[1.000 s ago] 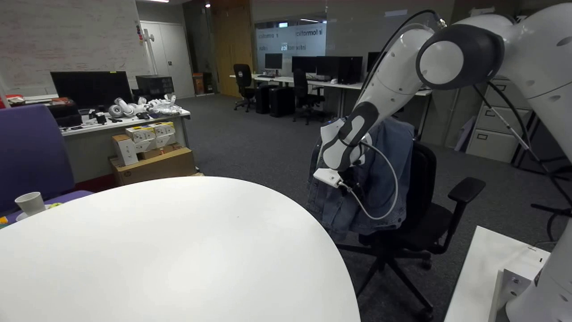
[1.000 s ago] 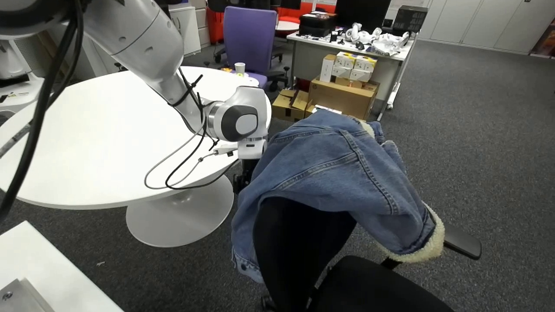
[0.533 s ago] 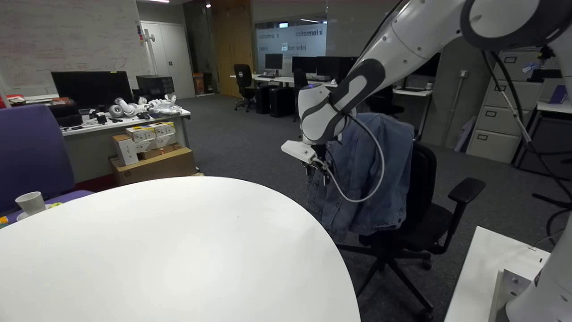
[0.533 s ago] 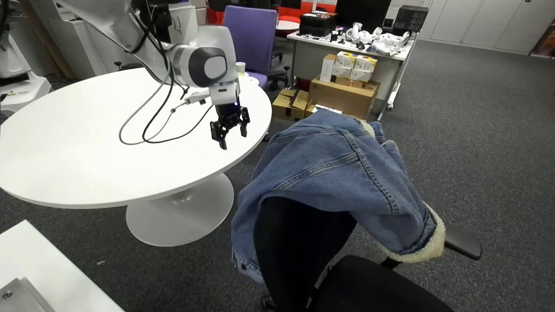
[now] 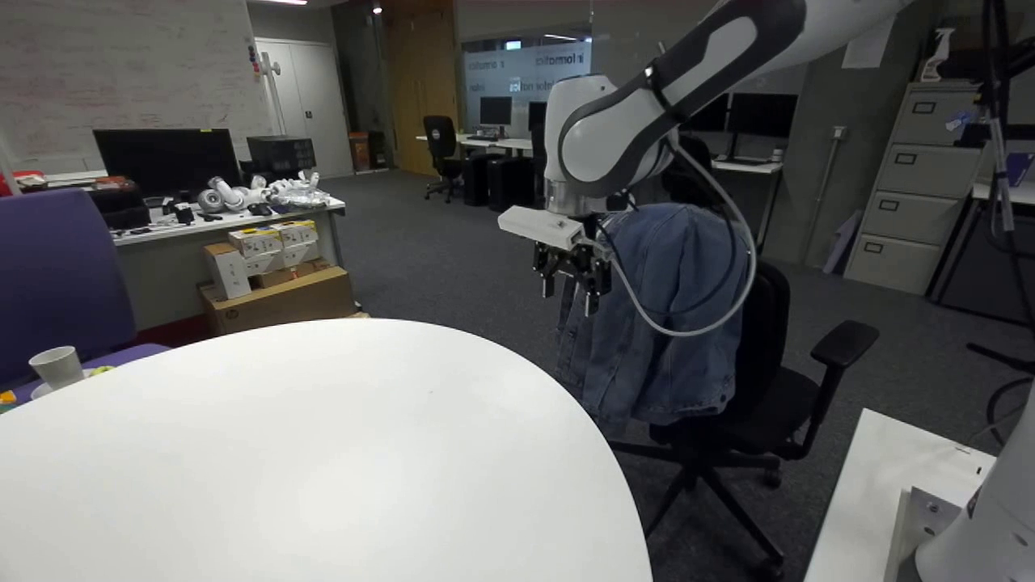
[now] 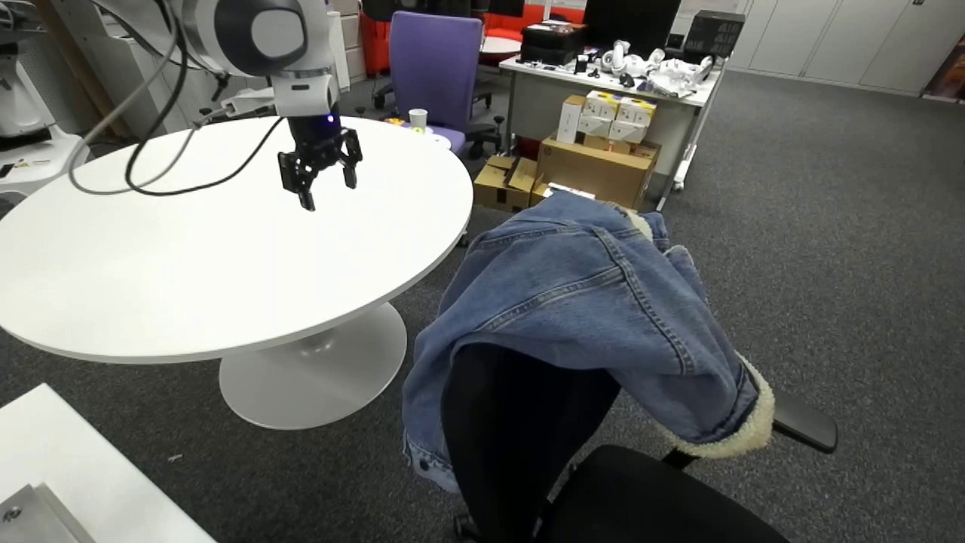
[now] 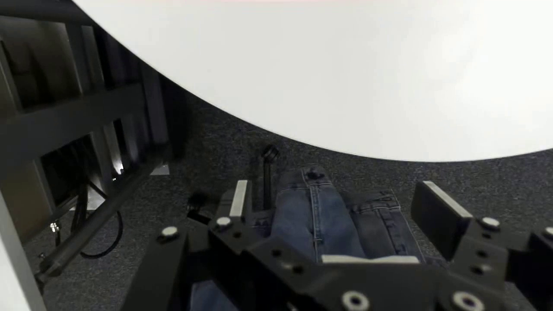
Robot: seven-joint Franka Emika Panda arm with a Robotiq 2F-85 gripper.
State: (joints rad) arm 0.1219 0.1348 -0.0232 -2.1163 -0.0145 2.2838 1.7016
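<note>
Denim jacket, faded blue with cream fleece trim (image 6: 573, 302), lies draped over the back of a black office chair (image 6: 520, 430), lower than the jaws and off to one side. Nothing sits between the jaws, which stand wide apart. What worries me is the long pale-grey cable (image 5: 683, 333) looping out beside them: it could hook a fold of the denim, or the chair, and drag it along. Because that chair rides on castors (image 5: 770, 476), any tug on the cloth might set it rolling. Dipping carelessly could also knock the jaws against the round white worktop (image 5: 323, 453), whose rim lies below them.

Far beyond the jaws, a clear glass partition (image 5: 525, 73) repeats "informatics" (as best I can read it through the reflections), and a brown cardboard box (image 5: 283, 303) carries an hp logo (image 5: 232, 314). Lettering on a black rectangular box (image 6: 712, 34), also well away from the jaws, is too small to make out.
</note>
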